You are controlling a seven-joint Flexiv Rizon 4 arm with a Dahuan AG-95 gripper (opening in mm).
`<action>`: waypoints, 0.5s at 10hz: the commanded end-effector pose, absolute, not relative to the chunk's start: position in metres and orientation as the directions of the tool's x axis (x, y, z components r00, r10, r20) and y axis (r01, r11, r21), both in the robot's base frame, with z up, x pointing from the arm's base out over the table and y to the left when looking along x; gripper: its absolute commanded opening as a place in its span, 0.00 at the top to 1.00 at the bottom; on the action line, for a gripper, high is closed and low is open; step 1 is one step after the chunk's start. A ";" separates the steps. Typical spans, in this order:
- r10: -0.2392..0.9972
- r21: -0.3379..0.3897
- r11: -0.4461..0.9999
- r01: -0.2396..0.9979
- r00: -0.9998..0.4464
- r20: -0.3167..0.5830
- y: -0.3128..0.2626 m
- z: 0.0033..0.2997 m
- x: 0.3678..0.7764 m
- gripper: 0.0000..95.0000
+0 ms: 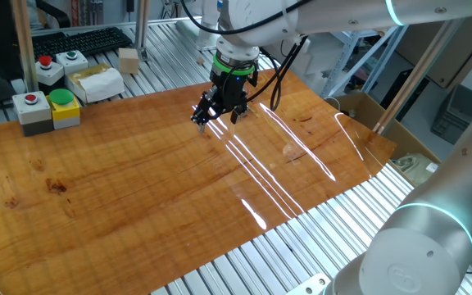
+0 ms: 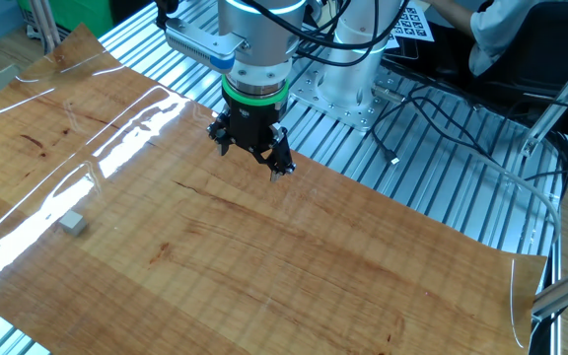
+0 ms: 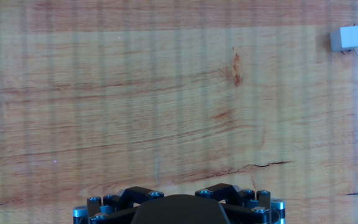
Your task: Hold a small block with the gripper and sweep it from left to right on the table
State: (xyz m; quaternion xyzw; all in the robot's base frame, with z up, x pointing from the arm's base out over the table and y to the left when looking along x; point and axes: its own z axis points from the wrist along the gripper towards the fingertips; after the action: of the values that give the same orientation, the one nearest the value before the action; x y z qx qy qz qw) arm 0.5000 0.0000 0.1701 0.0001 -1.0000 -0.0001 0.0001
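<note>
Above the far part of the worktop (image 2: 294, 256) hangs the end effector (image 2: 253, 148), black claw under a green ring, its fingers fully open and gripping nothing. Well apart from it, the small block (image 2: 73, 224) lies on the glossy wood near bright glare streaks. From the hand view it sits at the upper right corner (image 3: 345, 38).

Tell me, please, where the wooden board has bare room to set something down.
Nearly all of the table is bare: the broad stretch in front of the gripper and out to the curled far corner. Only the small block and the front button boxes occupy spots. On the board's edge, the front button boxes crowd the frame.
</note>
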 end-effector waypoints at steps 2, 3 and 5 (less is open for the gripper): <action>0.009 0.010 1.000 0.008 -0.998 -0.057 0.000 0.169 0.499 1.00; 0.010 0.011 1.000 0.009 -0.998 -0.057 0.001 0.168 0.499 1.00; 0.011 0.011 1.000 0.010 -0.998 -0.062 0.002 0.164 0.494 1.00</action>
State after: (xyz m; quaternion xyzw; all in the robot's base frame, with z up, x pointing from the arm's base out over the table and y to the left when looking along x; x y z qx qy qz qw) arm 0.4899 0.0021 0.1643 -0.0055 -0.9994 -0.0048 -0.0339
